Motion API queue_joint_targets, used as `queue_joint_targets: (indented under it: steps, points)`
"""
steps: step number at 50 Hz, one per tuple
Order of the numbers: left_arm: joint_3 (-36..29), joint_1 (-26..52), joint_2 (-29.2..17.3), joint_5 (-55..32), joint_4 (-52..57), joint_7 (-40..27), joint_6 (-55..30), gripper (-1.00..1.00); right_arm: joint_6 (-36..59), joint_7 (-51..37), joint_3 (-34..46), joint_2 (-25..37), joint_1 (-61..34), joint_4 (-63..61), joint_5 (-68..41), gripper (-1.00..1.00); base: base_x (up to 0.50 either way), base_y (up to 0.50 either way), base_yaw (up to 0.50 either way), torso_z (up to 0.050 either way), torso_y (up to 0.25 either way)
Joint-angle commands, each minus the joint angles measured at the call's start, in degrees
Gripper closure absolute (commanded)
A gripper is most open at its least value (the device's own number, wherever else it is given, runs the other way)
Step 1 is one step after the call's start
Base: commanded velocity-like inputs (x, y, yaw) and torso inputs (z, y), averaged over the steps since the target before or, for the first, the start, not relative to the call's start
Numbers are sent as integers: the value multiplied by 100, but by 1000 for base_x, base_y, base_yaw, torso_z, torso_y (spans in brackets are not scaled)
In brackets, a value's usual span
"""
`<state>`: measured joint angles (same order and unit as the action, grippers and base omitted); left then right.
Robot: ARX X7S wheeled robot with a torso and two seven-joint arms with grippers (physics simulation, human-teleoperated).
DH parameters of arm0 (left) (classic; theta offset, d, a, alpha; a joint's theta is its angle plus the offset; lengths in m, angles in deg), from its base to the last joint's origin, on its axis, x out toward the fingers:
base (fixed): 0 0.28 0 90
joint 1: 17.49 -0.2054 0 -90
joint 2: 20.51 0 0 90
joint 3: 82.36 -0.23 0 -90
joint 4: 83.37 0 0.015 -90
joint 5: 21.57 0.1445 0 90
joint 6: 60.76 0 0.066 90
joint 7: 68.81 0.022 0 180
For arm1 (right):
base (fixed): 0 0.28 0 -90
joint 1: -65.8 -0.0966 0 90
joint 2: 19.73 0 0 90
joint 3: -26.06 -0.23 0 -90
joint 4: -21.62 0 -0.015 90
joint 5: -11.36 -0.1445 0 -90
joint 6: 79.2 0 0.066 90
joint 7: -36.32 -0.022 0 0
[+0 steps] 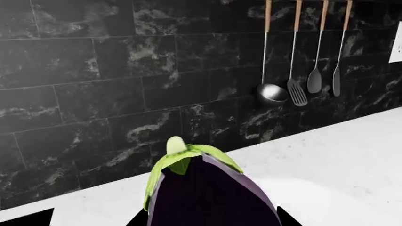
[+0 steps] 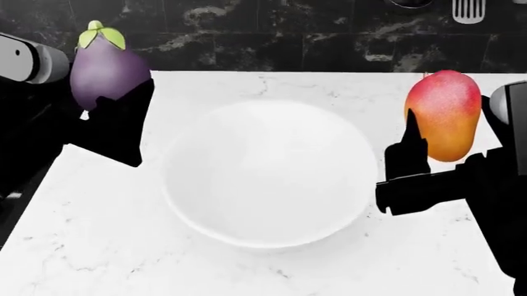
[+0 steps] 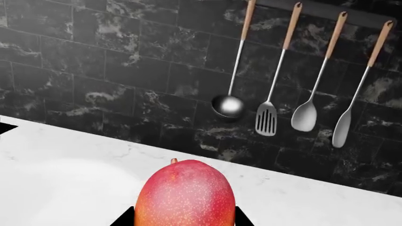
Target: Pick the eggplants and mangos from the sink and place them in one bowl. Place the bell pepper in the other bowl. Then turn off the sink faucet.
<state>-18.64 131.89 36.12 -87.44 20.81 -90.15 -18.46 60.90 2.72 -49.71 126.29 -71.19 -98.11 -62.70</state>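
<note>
Left gripper is pinching an eggplant, right gripper a mango — both hovering beside a white bowl sitting on the marble counter; utensils are hanging on black tile.

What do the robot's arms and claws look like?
Both are nearly all black. The left gripper and right gripper have flat, angular black fingers ending in points. Each arm carries a rounded light grey segment near the picture's edge. No cables or markings show.
</note>
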Motion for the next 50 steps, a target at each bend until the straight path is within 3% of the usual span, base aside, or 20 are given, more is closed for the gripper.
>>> queue_joint_targets:
  steps: [1,20,28,34,43,50]
  points:
    - [56,1,-13,-60,-3,-72,68,100,68,47,8,-13,-110,35,109,100,500,-137,0,0,0]
    - [54,-11,-24,-85,33,-145,64,100,41,116,56,-47,-67,24,110,100,491,-84,0,0,2]
    - [91,48,6,-295,50,-149,-21,100,146,47,76,-127,-220,80,-80,100,84,0,0,0,2]
    - [247,139,65,-1196,166,-173,-340,100,208,38,82,-133,-296,131,-182,100,0,0,0,0,2]
    - [-113,374,221,-2639,331,-521,-1192,100,262,46,92,-122,-345,151,-276,100,0,0,0,1,0]
    - [-471,539,408,-3001,244,-678,-1542,100,246,11,58,-87,-308,117,-320,100,0,0,0,0,1]
